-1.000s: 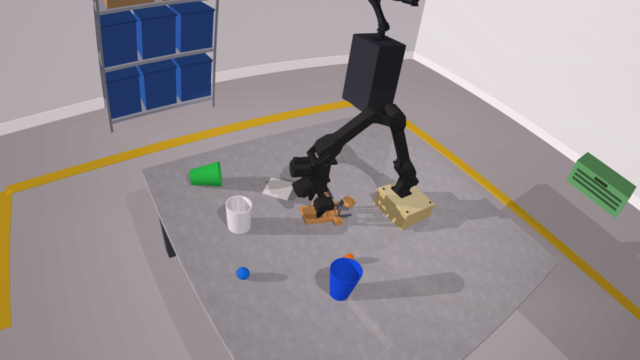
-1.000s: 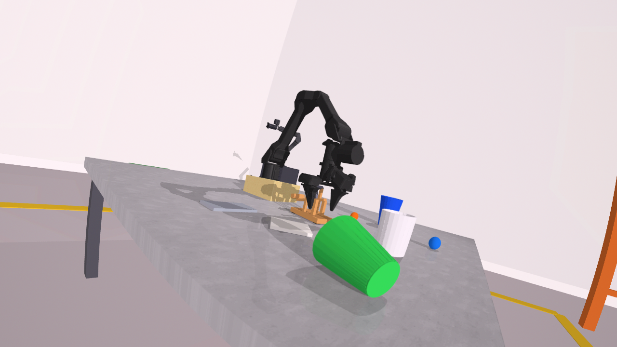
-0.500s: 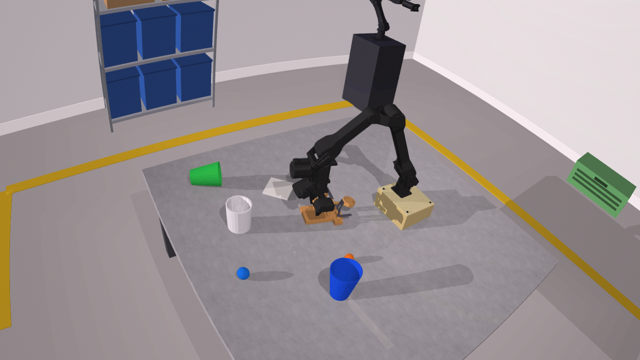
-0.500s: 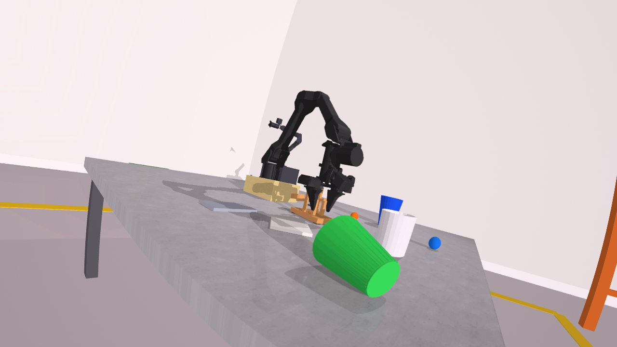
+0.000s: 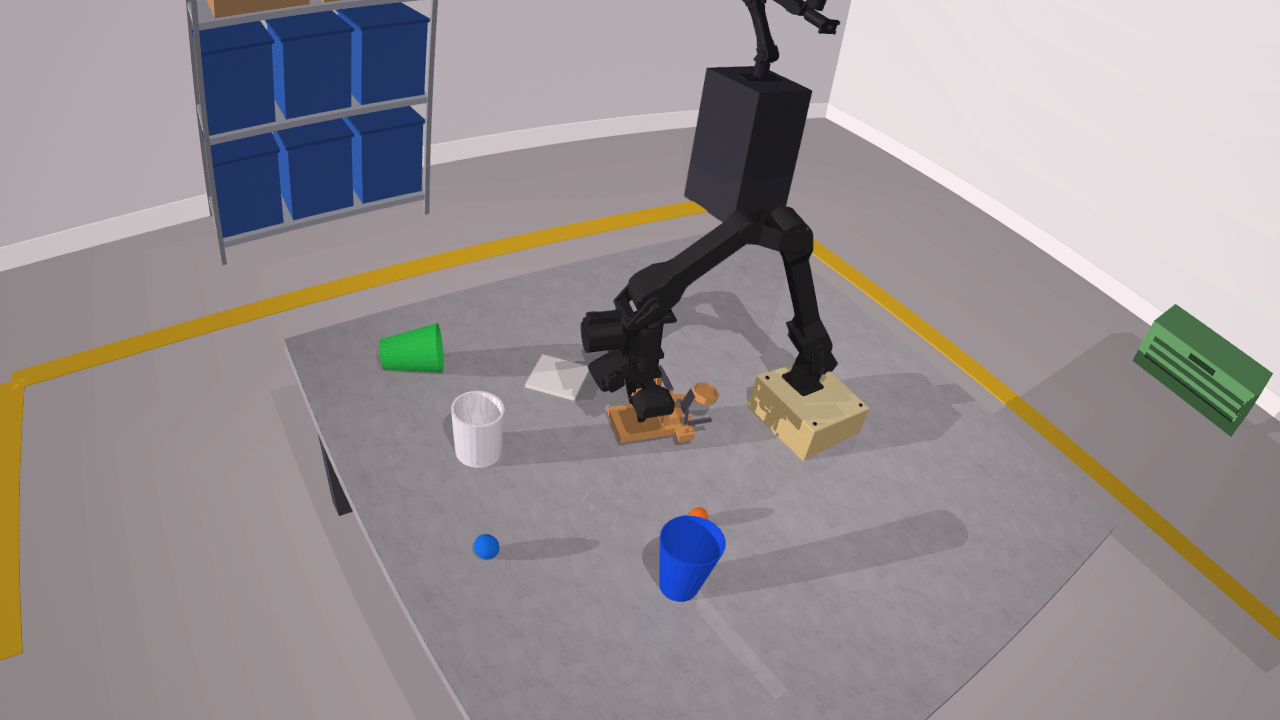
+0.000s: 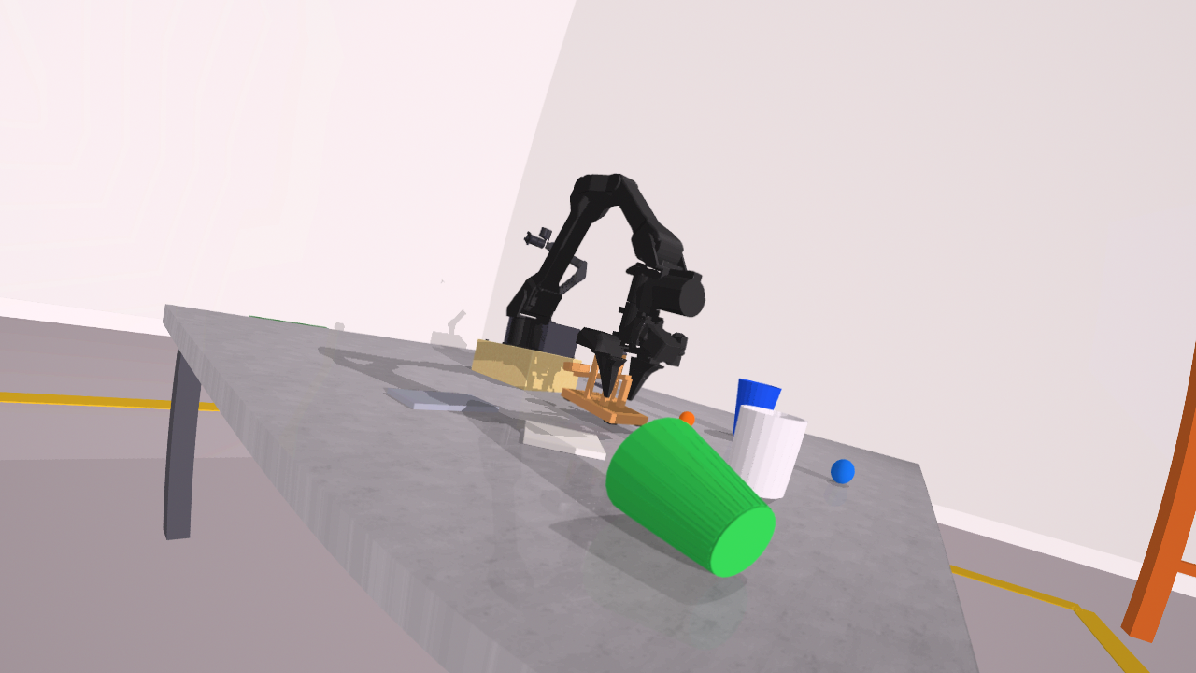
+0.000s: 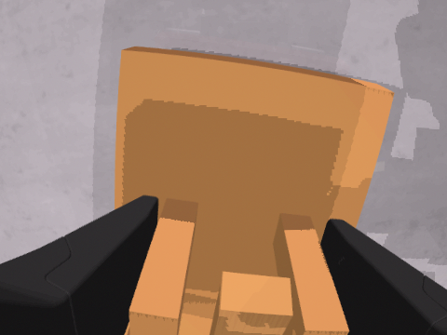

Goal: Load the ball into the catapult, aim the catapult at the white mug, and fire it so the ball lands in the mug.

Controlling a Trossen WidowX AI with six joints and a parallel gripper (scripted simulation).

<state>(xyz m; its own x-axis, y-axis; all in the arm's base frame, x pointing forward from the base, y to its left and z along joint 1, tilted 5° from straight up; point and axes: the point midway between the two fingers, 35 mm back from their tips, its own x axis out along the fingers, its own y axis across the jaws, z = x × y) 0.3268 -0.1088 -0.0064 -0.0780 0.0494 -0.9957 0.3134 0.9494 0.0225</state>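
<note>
Wrist view shows the jaws clamped on the catapult's (image 7: pixel 242 193) two upright posts, one finger (image 7: pixel 81 292) pressing each outer side. Well apart from the jaws on the bench (image 5: pixel 850 573), the blue ball (image 5: pixel 486 546) lies beyond the white mug (image 5: pixel 477 429).

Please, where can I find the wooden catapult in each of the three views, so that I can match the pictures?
Top: the catapult sits at the picture's middle, right of the white mug, under the pincer.
Exterior: slightly below the middle, behind the green cup, with the pincer shut on its frame.
Wrist: it fills the middle, its uprights between the black fingers.
Shared landmark: the pincer itself, clamping the catapult in all views.
</note>
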